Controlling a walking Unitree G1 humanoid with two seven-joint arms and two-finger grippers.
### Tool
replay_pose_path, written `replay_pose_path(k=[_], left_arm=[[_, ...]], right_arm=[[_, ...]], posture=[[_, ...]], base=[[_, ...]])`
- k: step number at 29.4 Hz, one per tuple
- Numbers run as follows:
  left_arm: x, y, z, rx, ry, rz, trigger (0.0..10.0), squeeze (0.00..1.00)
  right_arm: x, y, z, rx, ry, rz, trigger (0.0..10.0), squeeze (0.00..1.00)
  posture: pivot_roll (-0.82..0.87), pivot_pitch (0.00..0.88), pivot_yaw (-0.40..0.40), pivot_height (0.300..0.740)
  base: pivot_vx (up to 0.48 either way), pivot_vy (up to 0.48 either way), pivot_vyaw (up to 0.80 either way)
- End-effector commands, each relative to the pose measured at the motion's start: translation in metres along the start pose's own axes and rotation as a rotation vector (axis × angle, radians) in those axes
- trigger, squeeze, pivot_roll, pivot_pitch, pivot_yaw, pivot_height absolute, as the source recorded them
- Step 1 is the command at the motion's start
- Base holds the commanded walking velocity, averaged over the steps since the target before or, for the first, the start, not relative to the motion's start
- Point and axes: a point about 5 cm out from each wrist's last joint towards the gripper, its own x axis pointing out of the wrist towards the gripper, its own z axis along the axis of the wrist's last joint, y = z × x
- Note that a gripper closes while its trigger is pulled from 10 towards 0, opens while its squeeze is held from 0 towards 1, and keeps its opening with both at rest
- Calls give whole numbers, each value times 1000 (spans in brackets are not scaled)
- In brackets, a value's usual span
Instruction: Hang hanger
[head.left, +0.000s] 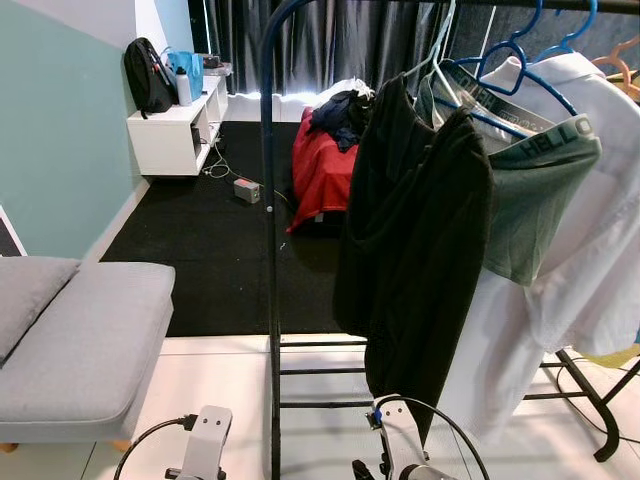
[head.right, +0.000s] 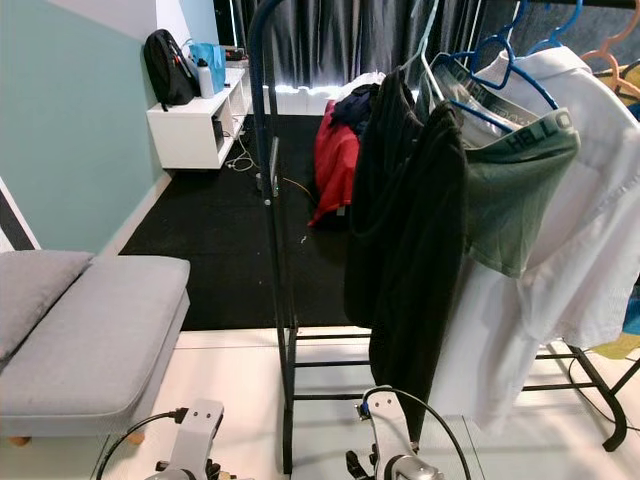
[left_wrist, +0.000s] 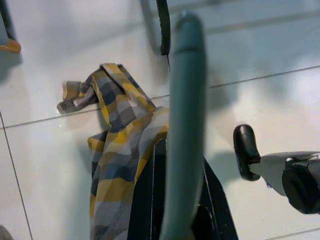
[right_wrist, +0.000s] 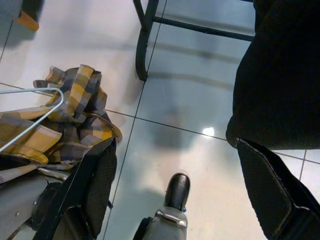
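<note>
- Left eye view: a dark clothes rack (head.left: 270, 250) stands on the white tiled floor (head.left: 220, 375). A black garment (head.left: 415, 250), a pair of green underpants (head.left: 535, 195) and a white shirt (head.left: 590, 220) hang from it, with blue hangers (head.left: 520, 60) above. A grey sofa (head.left: 80, 340) is at the left, a red cloth (head.left: 322, 175) lies over a low piece of furniture on the black carpet behind, and a white shelf (head.left: 175, 135) with a black backpack (head.left: 147, 75) stands by the wall. Both silver arms are at the lower edge.
- Right eye view: the same scene; the rack's post (head.right: 275, 250) rises between sofa and clothes.
- Left wrist view: the left claw (left_wrist: 172, 220) is closed on a teal hanger (left_wrist: 185, 125); a yellow-and-grey plaid shirt (left_wrist: 115, 160) lies on the floor tiles below.
- Right wrist view: the right claw (right_wrist: 187, 200) has its fingers (right_wrist: 97, 185) spread wide apart with nothing between them. The plaid shirt and a thin white hanger (right_wrist: 35, 115) lie beside it; the black garment's hem hangs near the other finger.
</note>
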Motion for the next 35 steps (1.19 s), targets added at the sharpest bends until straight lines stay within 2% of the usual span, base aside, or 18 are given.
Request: replay_pose_path(k=[1,3,6,12,13,18,24,35], left_arm=[[0,-2,-9,0,37,-9,10000,0],[-1,-3,-8,21,25,-26,10000,0],[-1,-3,-9,28,23,-28,10000,0],[-1,-2,-10,30,25,-28,10000,0],[-2,-2,-11,35,17,-43,10000,0],[-4,3,-15,37,8,-18,10000,0],[-5,5,-21,53,19,-30,10000,0],[-5,2,-25,72,26,-46,10000,0]], right_arm=[[-1,1,-7,9,21,3,10000,0],[-1,1,-6,55,5,-7,10000,0],[-1,1,-3,75,-9,-7,10000,0],[0,2,-1,79,-16,-6,10000,0],[0,4,-4,68,-1,-4,10000,0],[1,13,-15,35,48,29,10000,0],[0,13,-22,101,40,12,10000,0],[-1,14,-27,97,48,10,10000,0]], posture=[[65,68,24,740],[56,91,32,740],[57,83,35,740],[52,74,32,740],[56,90,-18,740],[54,74,-24,740],[68,51,-27,740],[61,9,-27,740]], base=[[0,0,0],[0,0,0],[0,0,0],[0,0,0],[0,0,0],[0,0,0],[0,0,0],[0,0,0]])
